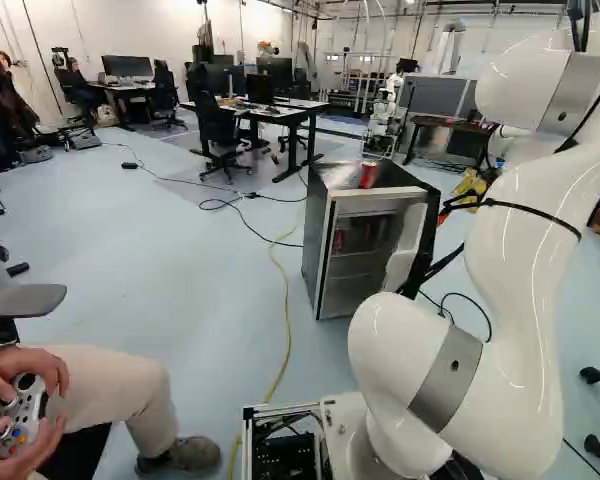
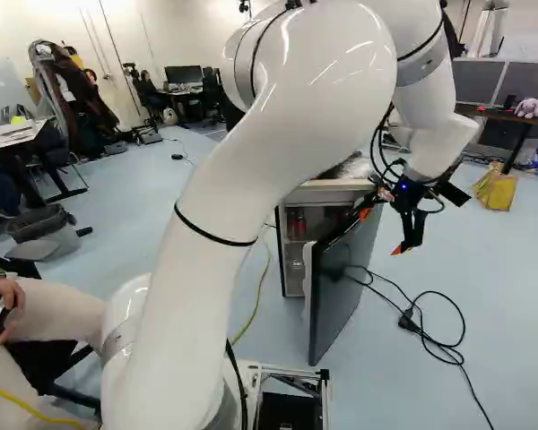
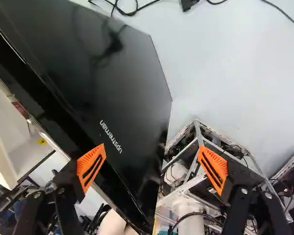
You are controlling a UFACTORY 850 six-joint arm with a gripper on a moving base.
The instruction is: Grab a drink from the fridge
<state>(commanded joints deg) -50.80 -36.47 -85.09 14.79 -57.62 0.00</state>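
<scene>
Jaws of the gripper (image 3: 152, 157) stand wide apart, pinching nothing. In the wrist view one orange pad (image 3: 91, 166) overlaps the door's edge region; the other (image 3: 213, 169) lies beyond the black outer face. Contact with the door (image 2: 345, 278) cannot be confirmed.

Drink location: red cans (image 1: 340, 240) are inside the fridge (image 1: 320, 230), behind the part-open door. A separate can (image 1: 368, 175) stands on top.

Probable current step: opening the door or clearing it. No drink is in the gripper. The next move likely calls for widening the doorway, then routing the gripper around the door to the shelf side.

Caution, door: if a finger bears on the outer face, a sideways move can push the door towards closed and block access. If a finger hooks the edge, lifting or retracting can drag or tip the fridge.

Caution, arm: a direct path to the cans risks striking the door, because the gripper is near its outer side. The large links also pass close to the fridge; a wide elbow swing can hit the can on top.

Caution, floor: the black cable (image 2: 430, 331) lies loose beside the door. Driving the base (image 3: 245, 156) over it can snag it.
</scene>
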